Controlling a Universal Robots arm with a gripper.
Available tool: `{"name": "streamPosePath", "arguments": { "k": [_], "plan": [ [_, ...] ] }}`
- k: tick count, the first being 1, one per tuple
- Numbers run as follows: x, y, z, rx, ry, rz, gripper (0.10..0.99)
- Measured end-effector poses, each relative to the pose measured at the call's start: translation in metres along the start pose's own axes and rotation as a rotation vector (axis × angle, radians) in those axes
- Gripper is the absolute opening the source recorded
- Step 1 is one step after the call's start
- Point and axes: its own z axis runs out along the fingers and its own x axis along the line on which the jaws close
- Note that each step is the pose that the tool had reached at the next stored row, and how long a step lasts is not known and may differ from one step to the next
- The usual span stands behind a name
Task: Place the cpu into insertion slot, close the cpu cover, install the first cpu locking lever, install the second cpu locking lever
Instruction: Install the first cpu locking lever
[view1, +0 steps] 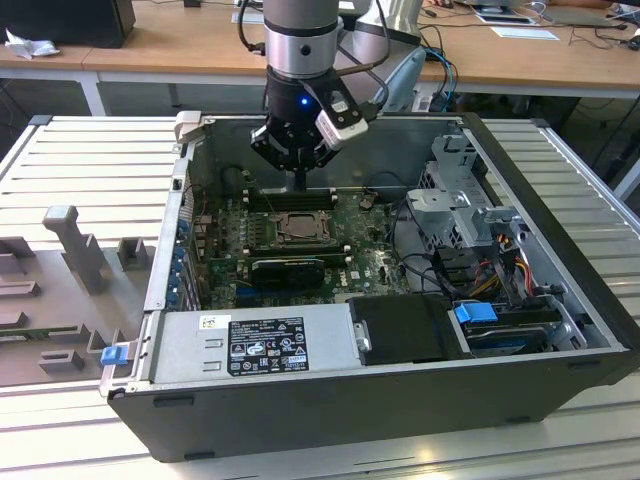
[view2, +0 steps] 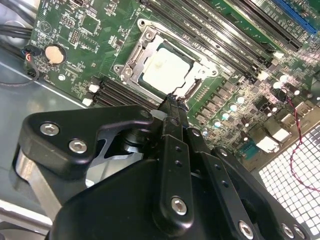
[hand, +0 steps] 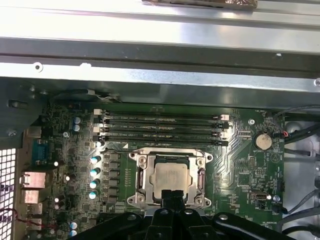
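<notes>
Tool narrow, fingers pressed together into one thin blade, holding nothing. Tip sits well above the cpu cover, which lies flat over the cpu. Cpu seated in the insertion slot, silver top visible through the cover window in both wrist views. Memory slots lie just beyond the socket from the tool. Open computer case surrounds the board.

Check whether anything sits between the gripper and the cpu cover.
Nothing visible does. In the first wrist view the gripper is well above the cpu cover, which lies flat around the cpu.
</notes>
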Motion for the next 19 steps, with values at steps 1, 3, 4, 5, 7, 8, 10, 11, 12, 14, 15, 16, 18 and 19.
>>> {"name": "streamPosePath", "arguments": {
  "k": [1,3,4,5,7,8,10,11,12,14,15,16,18,19],
  "plan": [
    [0.0003,0.0000,0.0001,0.000,0.0000,0.000,0.106],
    [0.0027,0.0001,0.0008,0.000,-0.0001,0.000,0.106],
    [0.0045,0.0002,0.0016,0.000,-0.0002,0.000,0.106],
    [0.0063,0.0002,0.0022,0.000,0.0000,0.000,0.106],
    [0.0104,0.0003,0.0040,0.000,-0.0001,0.000,0.106],
    [0.0132,0.0003,0.0054,0.000,0.0000,0.000,0.106],
    [0.0159,0.0004,0.0068,0.000,0.0003,0.000,0.106],
    [0.0178,0.0004,0.0077,0.000,0.0005,0.000,0.106],
    [0.0214,0.0005,0.0094,0.000,0.0005,0.000,0.106],
    [0.0289,0.0006,0.0116,0.000,0.0006,0.000,0.106],
    [0.0306,0.0007,0.0120,0.000,0.0006,0.000,0.106],
    [0.0325,0.0008,0.0124,0.000,0.0004,0.000,0.106],
    [0.0360,0.0009,0.0130,0.000,0.0003,0.000,0.106],
    [0.0391,0.0010,0.0133,0.000,0.0005,0.000,0.106]
  ]
}}
